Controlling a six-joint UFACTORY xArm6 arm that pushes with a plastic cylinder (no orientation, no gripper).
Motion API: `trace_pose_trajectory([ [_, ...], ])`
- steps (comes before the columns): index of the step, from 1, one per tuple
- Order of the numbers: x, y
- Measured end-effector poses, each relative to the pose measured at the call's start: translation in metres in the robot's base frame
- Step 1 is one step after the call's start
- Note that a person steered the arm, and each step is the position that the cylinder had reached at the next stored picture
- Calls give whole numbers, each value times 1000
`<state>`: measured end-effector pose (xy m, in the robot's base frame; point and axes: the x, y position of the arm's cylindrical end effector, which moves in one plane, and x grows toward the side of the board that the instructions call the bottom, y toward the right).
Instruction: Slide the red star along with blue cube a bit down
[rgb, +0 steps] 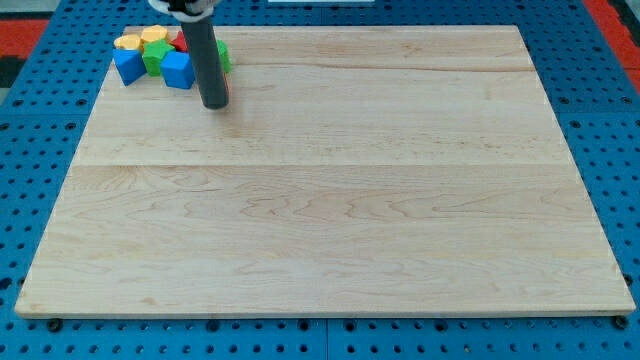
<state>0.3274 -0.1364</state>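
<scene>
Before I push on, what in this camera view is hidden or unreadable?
- Red star block: only about half shows; the dark rod covers the rest.
- Green block behind the rod: shape hidden.
- My tip: contact with the red star unclear.
- Arm above the rod: cut off by the view's top edge.

The board (330, 190) under my tip (214, 106) is pale wood, its grain running across, with a smooth matt finish. My rod (205, 60) is dark and matt with a faint sheen. The blue cube (177, 70) just beside my tip on the view's left, and the yellow block (128, 42) beyond it, look like smooth painted pieces. The blue surround (610, 120), well apart from my tip, is a perforated sheet.
</scene>
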Motion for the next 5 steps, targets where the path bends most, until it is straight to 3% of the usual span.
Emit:
trace_pose_trajectory([
  [1,-37,0],
  [2,-27,-7],
  [3,2,31],
  [5,2,62],
])
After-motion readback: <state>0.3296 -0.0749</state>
